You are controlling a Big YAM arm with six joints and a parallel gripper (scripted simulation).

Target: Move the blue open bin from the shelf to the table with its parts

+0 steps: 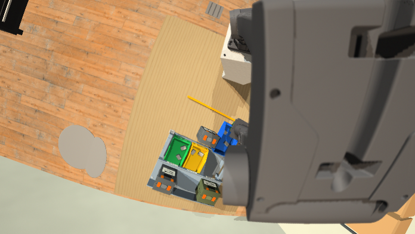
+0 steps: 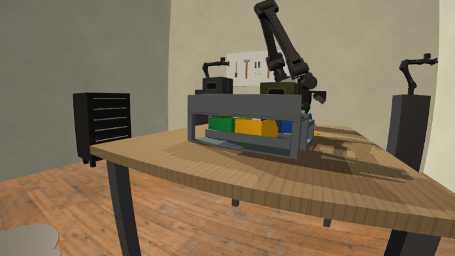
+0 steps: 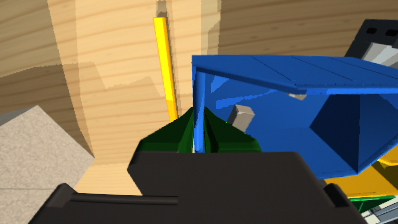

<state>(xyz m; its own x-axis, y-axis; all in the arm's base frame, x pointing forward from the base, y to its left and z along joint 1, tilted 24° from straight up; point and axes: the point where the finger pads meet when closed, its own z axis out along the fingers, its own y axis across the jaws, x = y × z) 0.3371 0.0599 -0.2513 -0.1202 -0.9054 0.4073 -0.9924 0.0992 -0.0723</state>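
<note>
The blue open bin [image 3: 295, 115] fills the right of the wrist view, with a grey part [image 3: 241, 118] inside it. My gripper [image 3: 198, 112], with green fingers, is shut on the bin's near wall. In the top view the blue bin [image 1: 224, 138] sticks out past the shelf's end, with the gripper [image 1: 238, 131] on it. In the exterior view the bin [image 2: 287, 126] shows as a blue patch at the right end of the grey shelf [image 2: 248, 124], under my gripper [image 2: 307, 101]. The bin looks upright; whether it rests on the shelf I cannot tell.
A green bin [image 1: 176, 150] and a yellow bin [image 1: 195, 156] sit in the shelf beside the blue one. Closed grey [image 1: 207, 136], dark [image 1: 164, 179] and olive [image 1: 208, 191] boxes stand on and near the shelf. A yellow rod [image 1: 210, 108] lies on the table. A white block [image 1: 235, 67] stands beyond it.
</note>
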